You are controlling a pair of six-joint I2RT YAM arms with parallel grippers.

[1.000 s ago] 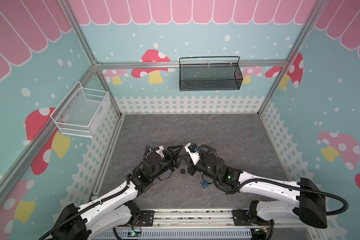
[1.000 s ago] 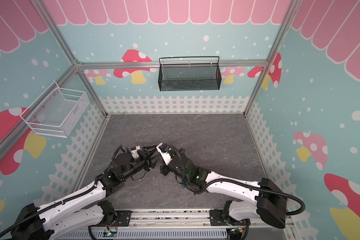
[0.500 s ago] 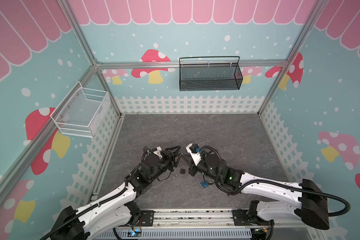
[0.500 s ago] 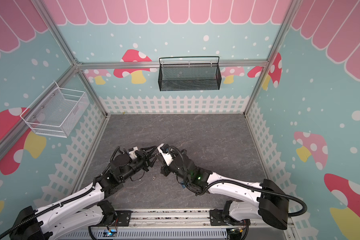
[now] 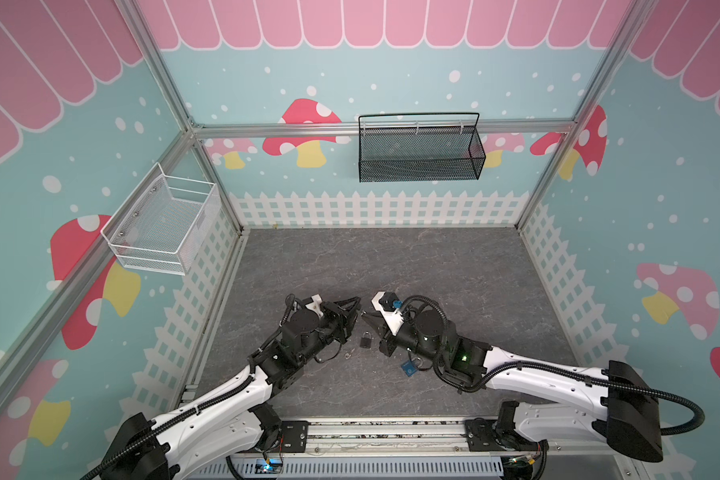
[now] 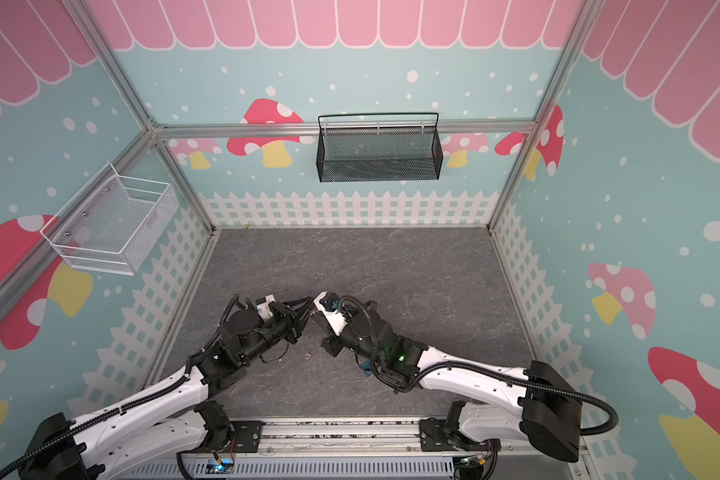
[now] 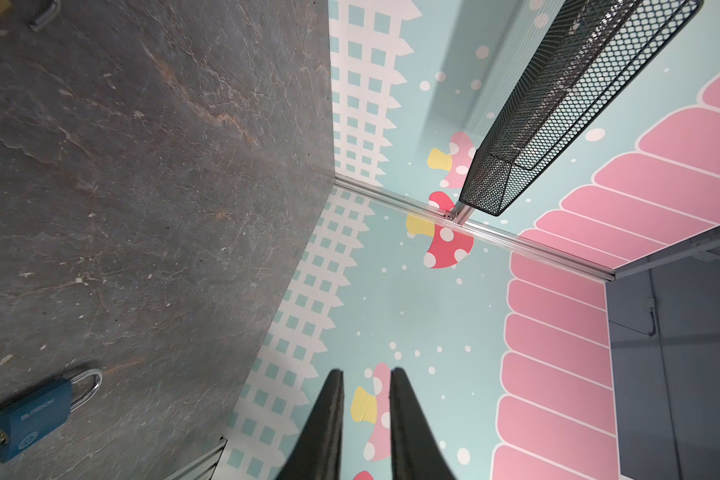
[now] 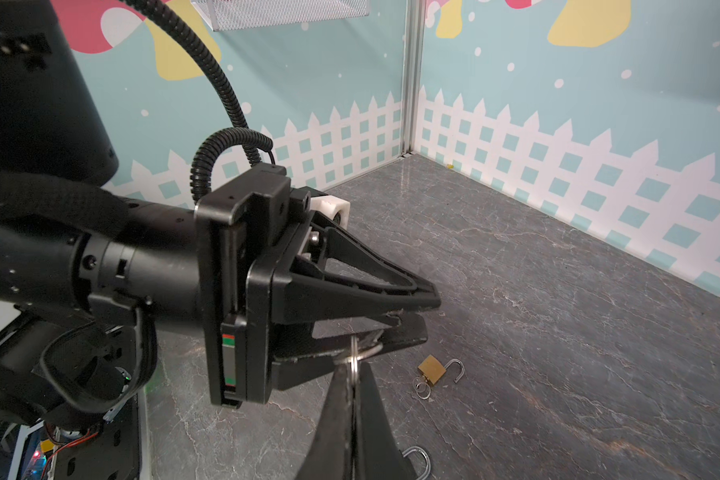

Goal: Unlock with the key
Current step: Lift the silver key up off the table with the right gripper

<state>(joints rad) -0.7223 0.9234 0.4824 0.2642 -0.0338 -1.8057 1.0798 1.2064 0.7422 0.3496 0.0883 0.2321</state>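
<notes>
Grey surface (image 5: 391, 266) carries the shut blue padlock (image 7: 38, 415) toward its front edge. Right end effector (image 8: 353, 368) is clenched on the key (image 8: 354, 353) by its ring, held off the surface, likely so the left end effector (image 8: 427, 318), jaws slightly apart and empty, can regrip it

Both top views hang high over my base rail (image 5: 371, 432) and look down and forward toward the black basket (image 5: 418, 153). Set side by side, they share nearly the whole scene. My left wrist camera rides close behind my left gripper (image 7: 366, 374), rolled sideways, facing a far corner, and it shares that black basket. My right wrist camera sits low over the floor (image 8: 558, 291), just behind my right gripper (image 8: 352, 368), facing my left gripper and the corner under the white basket (image 8: 287, 12).
</notes>
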